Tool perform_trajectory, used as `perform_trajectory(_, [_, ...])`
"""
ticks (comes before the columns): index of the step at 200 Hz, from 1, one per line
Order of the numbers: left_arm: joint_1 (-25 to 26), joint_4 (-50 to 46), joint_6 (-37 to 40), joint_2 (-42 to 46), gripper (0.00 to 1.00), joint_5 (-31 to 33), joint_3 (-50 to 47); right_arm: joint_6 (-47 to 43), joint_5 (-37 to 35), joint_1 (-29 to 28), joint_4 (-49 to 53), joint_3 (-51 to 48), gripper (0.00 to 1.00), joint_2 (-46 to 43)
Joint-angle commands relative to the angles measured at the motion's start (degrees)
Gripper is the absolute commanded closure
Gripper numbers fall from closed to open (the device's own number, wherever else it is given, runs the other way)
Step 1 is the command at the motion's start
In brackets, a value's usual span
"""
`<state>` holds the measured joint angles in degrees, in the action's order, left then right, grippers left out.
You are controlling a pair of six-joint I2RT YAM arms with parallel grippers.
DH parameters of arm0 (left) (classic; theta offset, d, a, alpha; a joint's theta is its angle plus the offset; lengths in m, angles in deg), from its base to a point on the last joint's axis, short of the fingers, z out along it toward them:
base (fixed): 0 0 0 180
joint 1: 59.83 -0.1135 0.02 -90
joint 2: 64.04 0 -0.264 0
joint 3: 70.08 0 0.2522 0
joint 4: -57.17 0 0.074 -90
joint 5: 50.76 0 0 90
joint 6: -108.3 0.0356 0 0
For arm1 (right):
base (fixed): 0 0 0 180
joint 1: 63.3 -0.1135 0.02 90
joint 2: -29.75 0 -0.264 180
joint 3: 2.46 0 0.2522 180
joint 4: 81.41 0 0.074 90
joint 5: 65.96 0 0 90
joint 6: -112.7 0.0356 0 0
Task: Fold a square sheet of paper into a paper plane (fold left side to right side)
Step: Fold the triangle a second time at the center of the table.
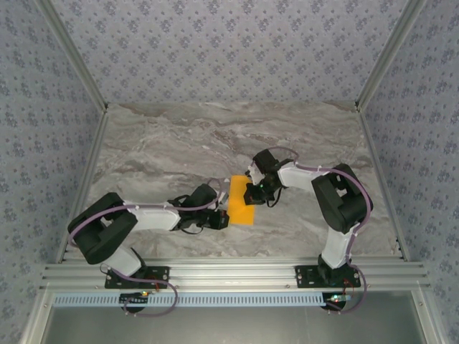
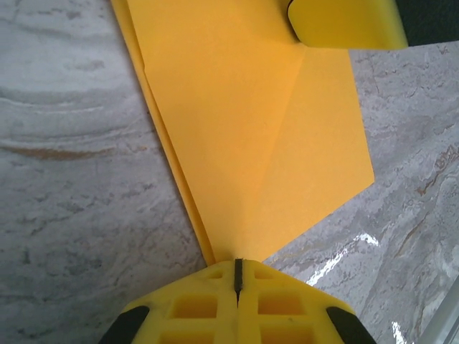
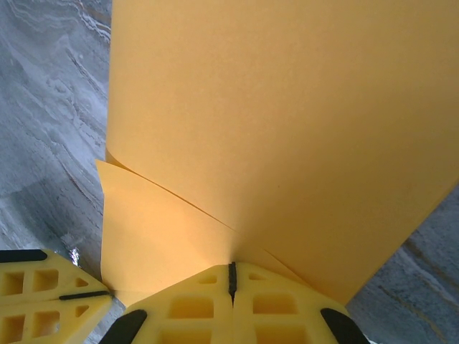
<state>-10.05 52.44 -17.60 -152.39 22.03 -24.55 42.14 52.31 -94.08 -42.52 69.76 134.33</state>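
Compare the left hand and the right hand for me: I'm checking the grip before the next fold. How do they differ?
The left hand pinches the folded paper at a pointed corner on its near left side; the right hand pinches its right edge, farther up the table. The left hand comes in from the left, the right hand from the right. Both are shut on the paper.

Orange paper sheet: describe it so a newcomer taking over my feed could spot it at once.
On the grey marble table, look near the front centre, between the two black arms. There the left gripper and right gripper each pinch the orange paper sheet from opposite sides. Its bright orange, creased layers set it apart from the grey stone and black arms.
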Motion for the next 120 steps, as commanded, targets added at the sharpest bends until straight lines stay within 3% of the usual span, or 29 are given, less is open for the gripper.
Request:
perform_trajectory(1, [-0.8, -8.2, -0.7, 0.7, 0.97, 2.0, -3.0, -1.2, -6.7, 0.1, 4.8, -1.2, 1.00, 3.2])
perform_trajectory(72, [-4.5, -8.6, -0.3, 7.1, 0.97, 0.0, -5.7, -0.8, -3.3, -0.1, -0.1, -1.3, 1.00, -2.1])
perform_trajectory(97, [-5.0, -8.0, -0.1, 10.7, 0.90, -0.6, -5.5, -0.6, -4.5, 0.1, -2.1, -1.7, 0.88, -7.7])
perform_trajectory(120, [-5.1, -6.0, -0.4, 13.1, 0.75, -1.2, -4.6, -0.5, -7.8, 0.6, -2.2, -3.6, 0.70, -13.7])
